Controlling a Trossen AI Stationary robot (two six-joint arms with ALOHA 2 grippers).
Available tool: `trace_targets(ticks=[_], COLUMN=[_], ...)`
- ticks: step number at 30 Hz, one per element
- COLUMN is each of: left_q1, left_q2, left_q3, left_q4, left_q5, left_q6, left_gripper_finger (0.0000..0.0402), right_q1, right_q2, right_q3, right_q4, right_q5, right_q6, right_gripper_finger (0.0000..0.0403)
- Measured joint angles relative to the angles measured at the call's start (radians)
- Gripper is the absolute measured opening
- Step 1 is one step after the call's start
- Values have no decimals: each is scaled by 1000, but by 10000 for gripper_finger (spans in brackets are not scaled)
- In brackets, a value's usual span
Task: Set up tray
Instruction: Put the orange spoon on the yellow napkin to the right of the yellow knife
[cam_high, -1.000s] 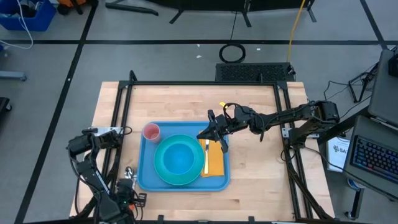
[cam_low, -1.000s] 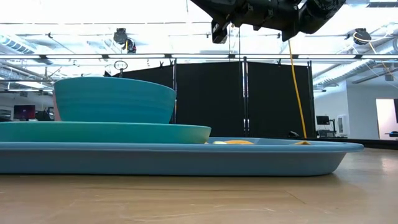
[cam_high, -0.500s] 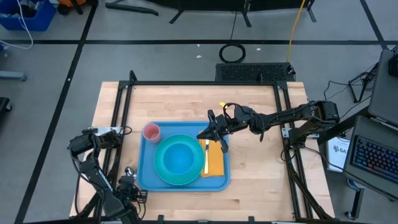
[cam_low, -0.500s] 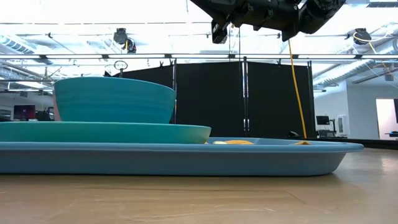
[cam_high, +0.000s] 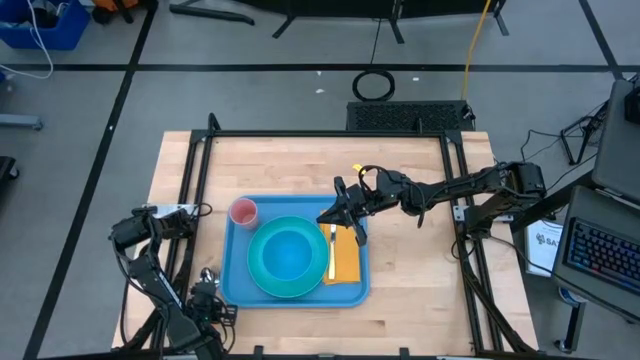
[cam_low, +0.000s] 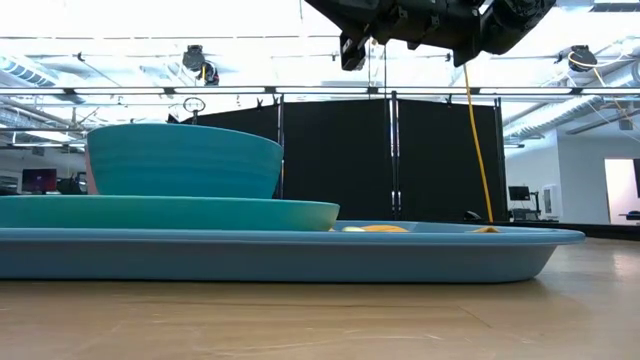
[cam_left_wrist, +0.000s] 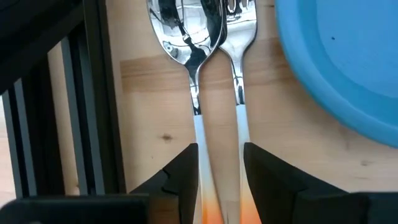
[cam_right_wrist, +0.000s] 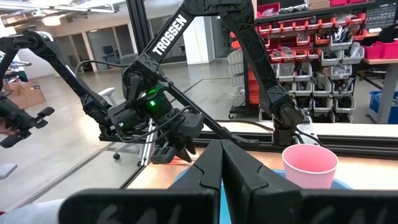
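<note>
The blue tray (cam_high: 235, 285) lies near the table's front and carries a cyan plate (cam_high: 262, 285), a bowl (cam_high: 285, 255), a pink cup (cam_high: 243, 211) and an orange napkin (cam_high: 347, 262) with a yellow utensil (cam_high: 332, 250). A metal spoon (cam_left_wrist: 185, 34) and a fork (cam_left_wrist: 239, 31) lie side by side on the wood, left of the tray's near-left corner. My left gripper (cam_left_wrist: 221, 152) points down over their handles, open, with both handles between its fingers. My right gripper (cam_right_wrist: 221, 165) hangs shut and level above the tray's far right part (cam_high: 338, 212). My left gripper comes from above with one finger (cam_left_wrist: 186, 177) outside the spoon's handle (cam_left_wrist: 198, 134) and the other outside the fork's handle (cam_left_wrist: 241, 134). Both utensils lie flat on the table. Whether the fingers touch the handles I cannot tell.
A black frame rail (cam_left_wrist: 93, 124) runs close beside the spoon along the table's left edge. The tray's rounded rim (cam_left_wrist: 336, 87) lies just on the fork's other side. Bare wood stretches behind the tray (cam_high: 300, 165) and to its right (cam_high: 410, 270).
</note>
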Motion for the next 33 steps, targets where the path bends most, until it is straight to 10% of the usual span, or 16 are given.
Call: trace_targets(ticks=[33], left_q1=[-19], left_q2=[-2], left_q3=[-32], left_q4=[50], left_q5=[34], left_q6=[-14], left_gripper_finger=[83], right_q1=[0], right_q2=[0], right_q3=[0], right_q4=[-1], right_q5=[0], right_q6=[0], right_gripper_finger=[2])
